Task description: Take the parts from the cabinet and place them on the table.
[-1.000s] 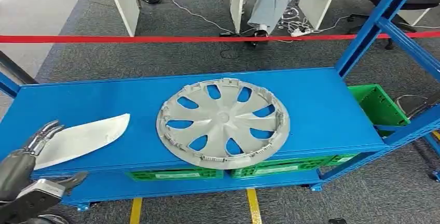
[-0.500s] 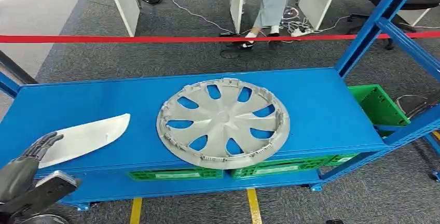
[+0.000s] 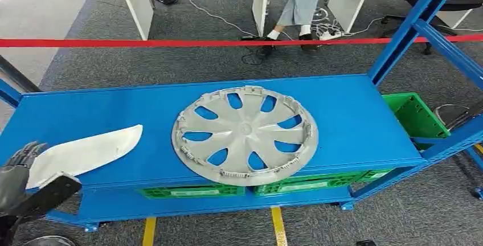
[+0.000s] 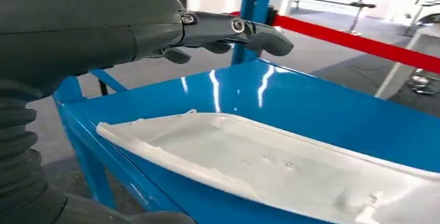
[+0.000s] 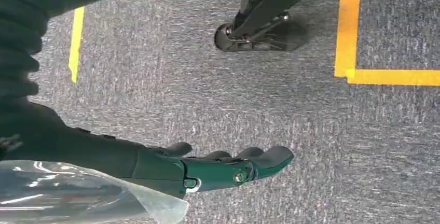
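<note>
With the left hand [image 3: 17, 169] empty, fingers [image 4: 244, 27] spread above the white panel [image 3: 85, 154] at the shelf's [image 3: 353, 115] left front edge, it should slide thumb beneath the overhanging rim and fingers on top before lifting.

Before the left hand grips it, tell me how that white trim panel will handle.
The white trim panel looks thin and shell-like, so probably light and somewhat flexible. Its glossy surface on the smooth blue shelf suggests it may slide when pushed.

Grey ribbed wrist cover [image 4: 21, 130], dark fingers [image 5: 259, 159], small screws
</note>
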Motion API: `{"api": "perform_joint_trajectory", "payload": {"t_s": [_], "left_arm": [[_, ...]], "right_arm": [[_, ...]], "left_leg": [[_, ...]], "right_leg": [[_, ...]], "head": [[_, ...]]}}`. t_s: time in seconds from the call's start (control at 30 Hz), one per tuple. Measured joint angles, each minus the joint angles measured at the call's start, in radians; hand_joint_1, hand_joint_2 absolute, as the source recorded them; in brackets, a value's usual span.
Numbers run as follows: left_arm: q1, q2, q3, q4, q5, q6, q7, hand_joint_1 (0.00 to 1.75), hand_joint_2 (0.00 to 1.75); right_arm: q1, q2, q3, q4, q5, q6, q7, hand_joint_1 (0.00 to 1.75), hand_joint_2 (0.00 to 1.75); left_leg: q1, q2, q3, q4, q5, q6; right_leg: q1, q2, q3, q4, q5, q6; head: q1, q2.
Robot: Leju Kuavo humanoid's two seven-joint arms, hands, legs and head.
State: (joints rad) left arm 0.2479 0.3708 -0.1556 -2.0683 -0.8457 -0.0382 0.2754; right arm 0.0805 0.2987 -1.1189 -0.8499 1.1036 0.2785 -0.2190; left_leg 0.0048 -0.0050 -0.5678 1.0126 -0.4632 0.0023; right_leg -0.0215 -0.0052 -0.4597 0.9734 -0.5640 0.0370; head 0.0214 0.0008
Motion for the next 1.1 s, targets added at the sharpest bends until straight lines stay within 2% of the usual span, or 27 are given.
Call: {"api": "perform_joint_trajectory", "payload": {"t_s": [0.23, 0.57, 0.97, 1.1], "left_arm": [[-0.067, -0.022, 0.014, 0.075, -0.012, -0.053, 0.025, 0.00, 1.75], [-0.151, -0.035, 0.002, 0.209, 0.020, -0.117, 0.012, 0.00, 1.75], [-0.184, -0.047, -0.020, 0.267, 0.038, -0.136, 0.015, 0.00, 1.75], [-0.196, -0.049, -0.029, 0.300, 0.013, -0.128, 0.025, 0.00, 1.75]], "right_arm": [[-0.012, 0.001, 0.002, 0.005, -0.001, -0.011, 0.010, 0.00, 1.75], [-0.030, -0.003, 0.031, 0.037, -0.026, -0.049, 0.016, 0.00, 1.75], [-0.039, -0.012, 0.054, 0.052, -0.033, -0.055, 0.022, 0.00, 1.75], [-0.038, -0.022, 0.071, 0.064, -0.049, -0.063, 0.027, 0.00, 1.75]], "left_leg": [[0.000, 0.000, 0.000, 0.000, 0.000, 0.000], [0.000, 0.000, 0.000, 0.000, 0.000, 0.000], [0.000, 0.000, 0.000, 0.000, 0.000, 0.000], [0.000, 0.001, 0.000, 0.000, 0.000, 0.000]], "right_leg": [[0.000, 0.000, 0.000, 0.000, 0.000, 0.000], [0.000, 0.001, 0.000, 0.000, 0.000, 0.000], [0.000, 0.001, 0.000, 0.000, 0.000, 0.000], [0.000, 0.001, 0.000, 0.000, 0.000, 0.000]], "head": [[0.000, 0.000], [0.000, 0.000], [0.000, 0.000], [0.000, 0.000]]}}
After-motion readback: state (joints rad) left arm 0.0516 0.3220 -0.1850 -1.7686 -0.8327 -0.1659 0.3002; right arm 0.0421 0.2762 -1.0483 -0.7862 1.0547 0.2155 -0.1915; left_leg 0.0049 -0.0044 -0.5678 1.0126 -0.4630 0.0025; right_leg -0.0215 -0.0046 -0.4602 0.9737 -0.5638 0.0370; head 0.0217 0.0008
